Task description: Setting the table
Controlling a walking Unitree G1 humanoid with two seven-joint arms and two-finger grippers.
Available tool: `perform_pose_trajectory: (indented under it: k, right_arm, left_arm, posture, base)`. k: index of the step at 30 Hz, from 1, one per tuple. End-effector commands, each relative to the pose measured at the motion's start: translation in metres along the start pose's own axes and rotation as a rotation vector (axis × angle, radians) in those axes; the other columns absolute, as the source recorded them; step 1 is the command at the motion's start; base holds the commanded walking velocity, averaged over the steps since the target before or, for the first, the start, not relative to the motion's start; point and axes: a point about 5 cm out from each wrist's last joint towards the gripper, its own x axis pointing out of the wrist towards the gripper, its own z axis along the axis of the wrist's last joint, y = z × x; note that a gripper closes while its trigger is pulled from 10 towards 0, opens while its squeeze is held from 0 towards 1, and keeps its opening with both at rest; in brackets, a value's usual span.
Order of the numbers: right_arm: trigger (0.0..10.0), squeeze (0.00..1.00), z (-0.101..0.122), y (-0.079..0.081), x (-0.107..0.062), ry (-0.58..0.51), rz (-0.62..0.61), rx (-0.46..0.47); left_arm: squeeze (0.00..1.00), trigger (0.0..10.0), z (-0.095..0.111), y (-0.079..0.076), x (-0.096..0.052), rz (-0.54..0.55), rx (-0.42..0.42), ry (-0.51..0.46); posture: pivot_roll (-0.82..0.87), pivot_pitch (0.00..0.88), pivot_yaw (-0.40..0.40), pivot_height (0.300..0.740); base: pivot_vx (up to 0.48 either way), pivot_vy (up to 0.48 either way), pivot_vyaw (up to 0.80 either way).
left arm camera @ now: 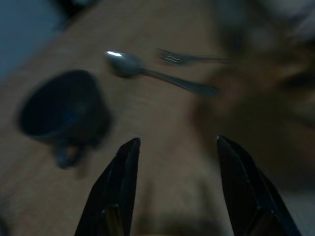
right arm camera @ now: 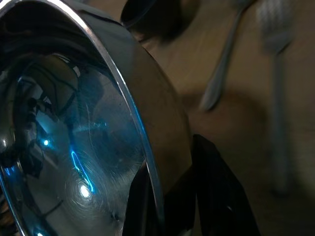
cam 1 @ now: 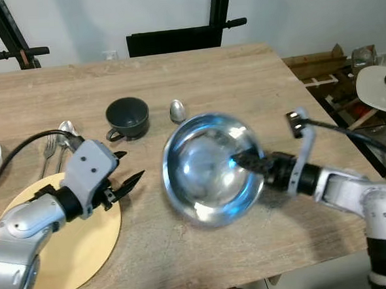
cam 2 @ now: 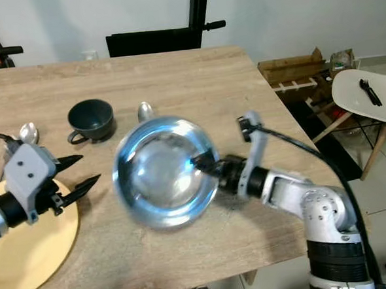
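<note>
The steel bowl (cam 1: 211, 168) hangs tilted over the table (cam 1: 241, 76), pinched at its rim by the right gripper (cam 1: 246, 161) — thin, stiff, likely light and slippery — while the left gripper (cam 1: 126, 181), fingers spread, hovers over the round mat (cam 1: 68, 250).

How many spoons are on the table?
2. One spoon lies by the fork near the table's left edge, above the yellow placemat. Another spoon lies right of the dark cup, its handle hidden behind the steel bowl.

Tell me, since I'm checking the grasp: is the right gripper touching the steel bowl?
Touching. The right wrist view shows the right gripper with its black fingers clamped either side of the steel bowl rim.
</note>
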Motion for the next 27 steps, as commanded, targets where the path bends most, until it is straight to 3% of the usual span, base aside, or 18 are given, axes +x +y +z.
perform_pose_trajectory:
  k: [1, 2, 3, 5, 11, 17, 24, 27]
  right_arm:
    - [10.0, 0.0, -0.012, -0.001, 0.007, 0.056, 0.008, 0.034]
    - [10.0, 0.0, -0.017, 0.003, 0.014, 0.086, 0.036, 0.05]
    - [10.0, 0.0, -0.017, 0.003, 0.014, 0.086, 0.036, 0.05]
    - [10.0, 0.0, -0.024, 0.007, 0.02, 0.144, 0.065, 0.038]
    - [10.0, 0.0, -0.033, 0.0, 0.022, 0.247, 0.014, -0.018]
    - [10.0, 0.0, -0.027, -0.007, 0.025, 0.264, -0.027, -0.06]
    - [10.0, 0.0, -0.008, -0.022, -0.006, 0.283, -0.09, -0.12]
    - [10.0, 0.0, -0.008, -0.021, -0.01, 0.283, -0.088, -0.122]
  left_arm:
    - [0.0, 10.0, 0.007, 0.001, -0.01, -0.04, 0.006, -0.008]
    - [0.0, 10.0, 0.011, 0.0, -0.022, -0.104, 0.021, 0.01]
    - [0.0, 10.0, 0.011, 0.0, -0.022, -0.104, 0.021, 0.01]
    - [0.0, 10.0, 0.018, -0.005, -0.043, -0.216, 0.028, 0.048]
    - [0.0, 10.0, 0.028, -0.015, -0.059, -0.342, -0.004, 0.064]
    - [0.0, 10.0, 0.03, -0.018, -0.058, -0.361, 0.0, 0.062]
    - [0.0, 10.0, 0.031, -0.021, -0.055, -0.356, -0.016, 0.057]
    - [0.0, 10.0, 0.031, -0.022, -0.055, -0.359, -0.023, 0.057]
  posture:
    - [-0.01, 0.062, 0.019, 0.74]
    - [0.03, 0.057, 0.007, 0.74]
    - [0.03, 0.057, 0.007, 0.74]
    - [0.04, 0.055, -0.004, 0.74]
    - [0.06, 0.048, -0.017, 0.74]
    - [0.06, 0.046, -0.02, 0.74]
    - [0.03, 0.052, -0.024, 0.74]
    - [0.03, 0.052, -0.024, 0.74]
  base:
    - [0.0, 0.0, 0.0]
    - [0.0, 0.0, 0.0]
    - [0.0, 0.0, 0.0]
    - [0.0, 0.0, 0.0]
    - [0.0, 0.0, 0.0]
    - [0.0, 0.0, 0.0]
    - [0.0, 0.0, 0.0]
    - [0.0, 0.0, 0.0]
